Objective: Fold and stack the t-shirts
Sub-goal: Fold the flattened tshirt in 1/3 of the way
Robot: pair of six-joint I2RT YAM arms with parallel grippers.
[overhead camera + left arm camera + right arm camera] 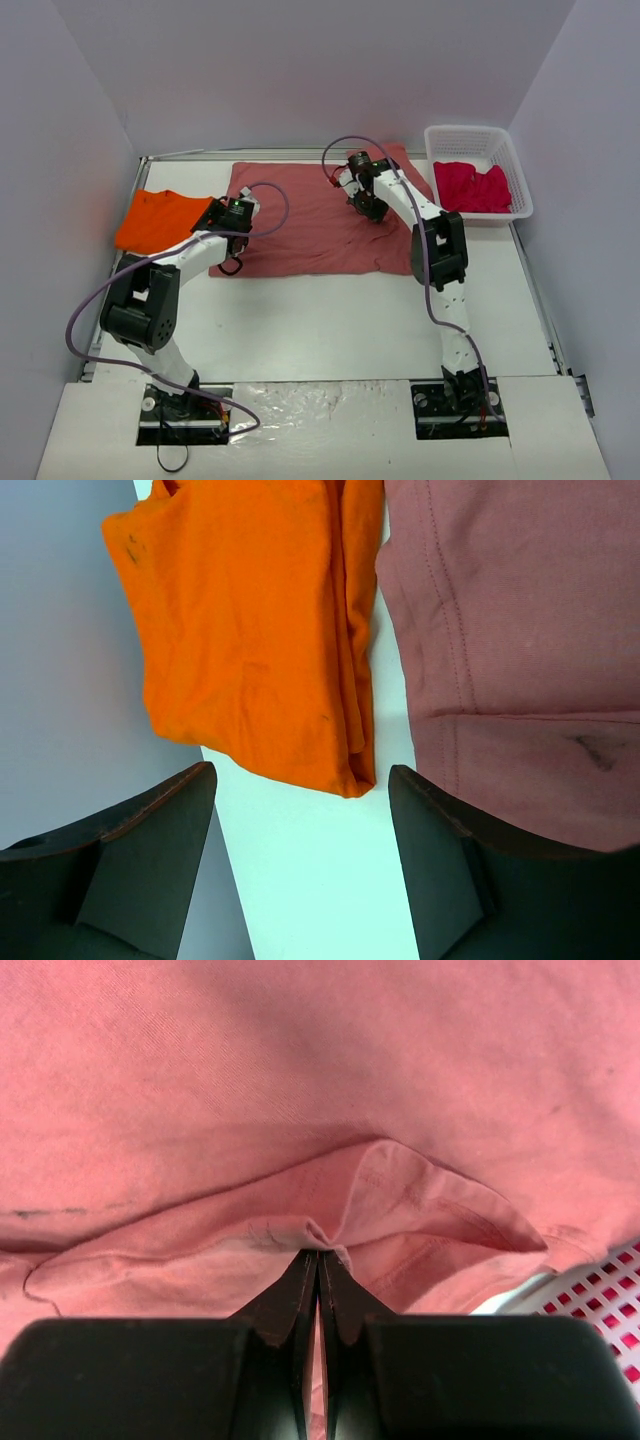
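Observation:
A large brick-red t-shirt (310, 235) lies spread flat at the back middle of the table. My right gripper (368, 206) sits on its right part, shut, and pinches a fold of the cloth at its tips (320, 1254); the shirt (300, 1080) puckers there. At the left lies a folded orange t-shirt (160, 220). My left gripper (235, 213) hangs open over the strip of bare table between the orange shirt (250, 630) and the red shirt's left edge (520, 630), with nothing between its fingers (300, 776). A crimson-pink t-shirt (475, 187) lies crumpled in the basket.
A white plastic basket (478, 137) stands at the back right, and its mesh (600, 1295) shows close beside the right gripper. Grey walls close in the left, back and right sides. White table (330, 320) stretches in front of the red shirt.

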